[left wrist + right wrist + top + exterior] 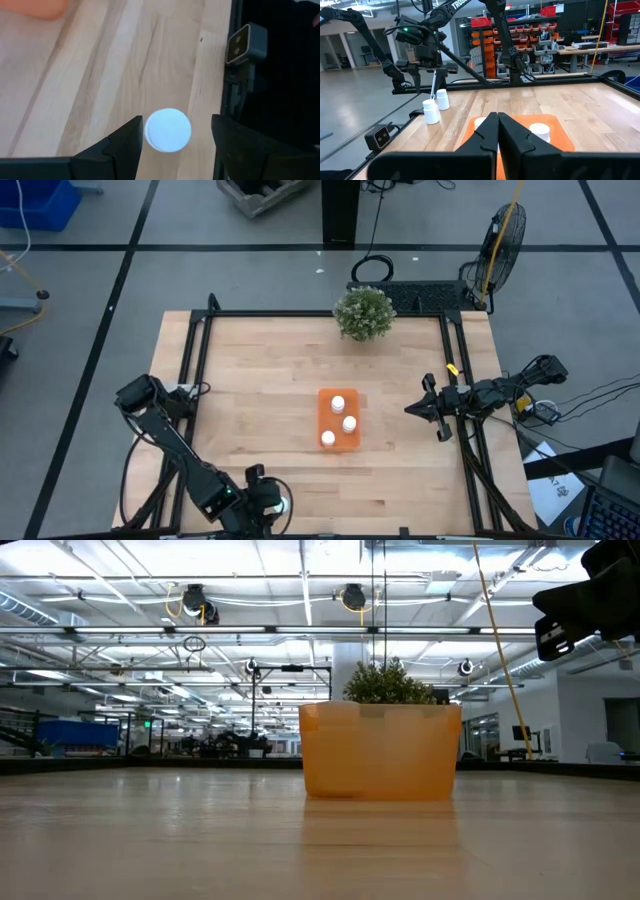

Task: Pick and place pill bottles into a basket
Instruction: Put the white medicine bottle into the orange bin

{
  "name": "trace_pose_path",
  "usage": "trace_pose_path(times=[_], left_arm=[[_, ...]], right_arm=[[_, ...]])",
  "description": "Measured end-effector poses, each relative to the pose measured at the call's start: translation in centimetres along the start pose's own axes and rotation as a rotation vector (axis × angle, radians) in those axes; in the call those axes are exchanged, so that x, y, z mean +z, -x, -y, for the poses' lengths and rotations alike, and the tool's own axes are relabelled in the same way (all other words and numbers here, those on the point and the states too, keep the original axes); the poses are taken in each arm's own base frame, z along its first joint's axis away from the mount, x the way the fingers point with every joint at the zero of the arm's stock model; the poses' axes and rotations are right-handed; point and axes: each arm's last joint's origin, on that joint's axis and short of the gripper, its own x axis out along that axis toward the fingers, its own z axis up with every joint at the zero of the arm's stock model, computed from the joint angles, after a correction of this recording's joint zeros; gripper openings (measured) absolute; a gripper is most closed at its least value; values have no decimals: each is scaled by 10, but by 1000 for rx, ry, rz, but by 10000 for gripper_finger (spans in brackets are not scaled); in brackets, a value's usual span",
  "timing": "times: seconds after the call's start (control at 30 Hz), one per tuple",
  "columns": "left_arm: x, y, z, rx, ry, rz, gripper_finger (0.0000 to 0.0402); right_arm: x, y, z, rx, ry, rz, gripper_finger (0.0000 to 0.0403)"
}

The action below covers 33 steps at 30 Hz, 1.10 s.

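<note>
The orange tray (338, 420) lies mid-table with three white pill bottles (338, 403) standing in it; its wall shows in the low view (380, 750). Two more bottles stand on the wood near the table's front edge, seen in the right wrist view (431, 111) (442, 99). My left gripper (172, 137) is open there, pointing down, with one finger on each side of one bottle's white cap (167, 130). It also shows in the high view (268, 502). My right gripper (412, 409) is shut and empty, level, just right of the tray (520, 125). My left gripper has one finger (131, 137) right against the bottle's cap edge (148, 131) and the other finger standing clear of it. I cannot tell whether the near finger touches the bottle. The bottle stands upright on the table.
A green potted plant (364, 311) stands at the table's far edge, behind the tray. A small camera block (245, 42) sits at the front edge beside the black frame rail. Bare wood lies left and right of the tray.
</note>
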Motion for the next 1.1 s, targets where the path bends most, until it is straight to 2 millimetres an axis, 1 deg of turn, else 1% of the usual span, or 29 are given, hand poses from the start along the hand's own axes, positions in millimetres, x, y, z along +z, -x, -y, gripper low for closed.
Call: trace_pose_path(times=[0.37, 0.67, 1.0, 1.1], left_arm=[[0, 0, 0, 7, 3, 11, 241], [-7, -14, 0, 45, 39, -16, 241], [-7, -14, 0, 44, 45, -18, 241], [-10, -21, 0, 59, 41, -22, 241]], right_arm=[[0, 0, 0, 0, 0, 0, 0], [0, 0, 0, 1, 0, 0, 0], [0, 0, 0, 0, 0, 0, 0], [0, 0, 0, 0, 0, 0, 0]])
